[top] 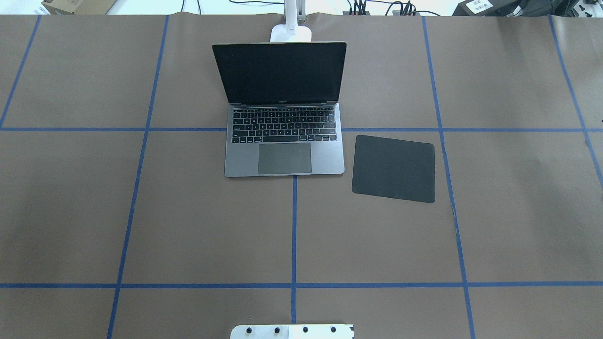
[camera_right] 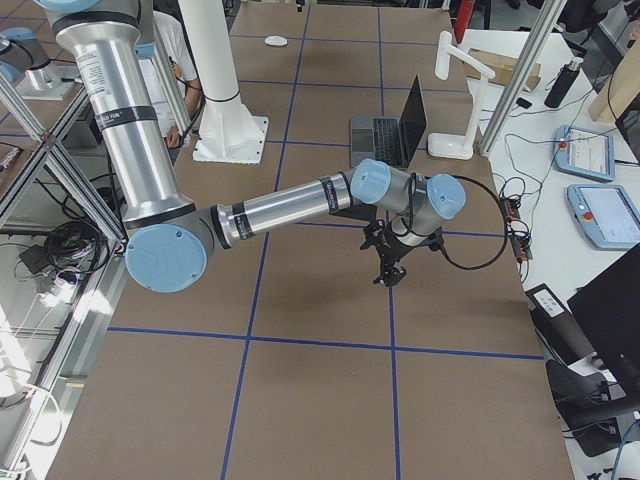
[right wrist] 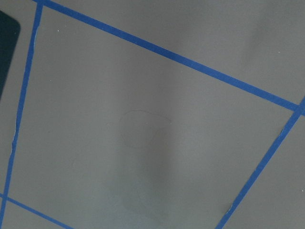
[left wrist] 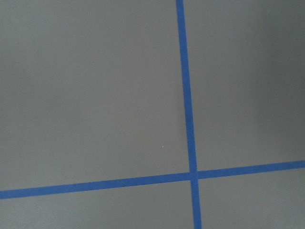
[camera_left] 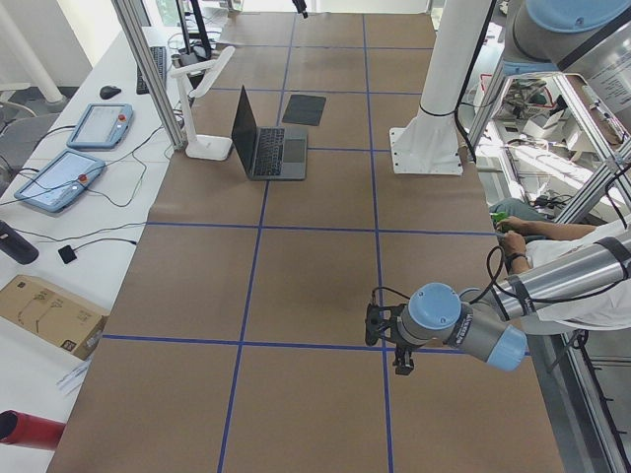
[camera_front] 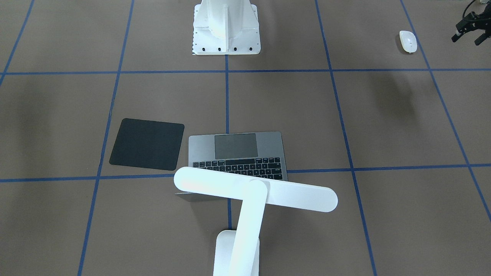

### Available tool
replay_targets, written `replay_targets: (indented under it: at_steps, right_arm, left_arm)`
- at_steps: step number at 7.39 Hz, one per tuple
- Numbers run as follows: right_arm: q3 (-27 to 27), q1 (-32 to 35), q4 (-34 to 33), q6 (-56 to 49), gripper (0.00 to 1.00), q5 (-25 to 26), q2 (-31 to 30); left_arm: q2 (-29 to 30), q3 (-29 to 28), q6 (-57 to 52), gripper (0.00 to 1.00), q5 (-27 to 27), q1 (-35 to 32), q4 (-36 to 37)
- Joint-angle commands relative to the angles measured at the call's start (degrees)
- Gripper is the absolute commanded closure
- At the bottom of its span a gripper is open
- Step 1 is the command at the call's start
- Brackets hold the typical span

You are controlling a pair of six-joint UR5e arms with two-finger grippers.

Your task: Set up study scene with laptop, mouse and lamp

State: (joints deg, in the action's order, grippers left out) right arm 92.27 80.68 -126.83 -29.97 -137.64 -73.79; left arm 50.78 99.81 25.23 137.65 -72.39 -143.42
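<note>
The only lettering, a small line under the laptop's (top: 284,117) screen and the key legends, is too small to read. The worktop (top: 188,226) is covered in matte brown sheet, marked into squares by blue tape lines (top: 293,226).

The laptop is slim grey metal with black keys and a large smooth trackpad. It stands open with a dark screen at the middle of the worktop's far edge from the robot. The lamp (camera_front: 255,189) is plain white, with a flat bar head rounded at both ends on a slanted flat arm. Its rounded base sits at that far edge behind the laptop's lid, and the head stays behind the laptop.

A thin black square pad (top: 394,168) with rounded corners lies flat just beside the laptop, toward the robot's right. The mouse (camera_front: 407,41), a glossy white oval, lies near the robot-side edge toward the robot's left end.

The left gripper (camera_front: 468,38) is near the mouse but not touching it, its black fingers apart. The right gripper (camera_right: 385,270) hangs above bare worktop; its fingers are apart. A white bolted pedestal (camera_front: 226,30) stands at the robot-side edge.
</note>
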Motion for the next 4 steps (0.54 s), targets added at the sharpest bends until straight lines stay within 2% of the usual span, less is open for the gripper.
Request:
replay_targets:
  at_steps: [1,3,4]
  right_arm:
    - [0.19,0.0,0.0,0.0,0.0,0.0,0.05]
    - [0.19,0.0,0.0,0.0,0.0,0.0,-0.04]
    - [0.19,0.0,0.0,0.09,0.0,-0.17,-0.04]
  left_arm:
    - [0.9,-0.05,14.36,0.0,-5.17,11.87,-8.34]
    - [0.46,-0.14,22.02,0.0,-11.58,19.8,-10.03]
    - [-0.24,-0.14,22.67,0.0,-12.22,20.87,-10.74]
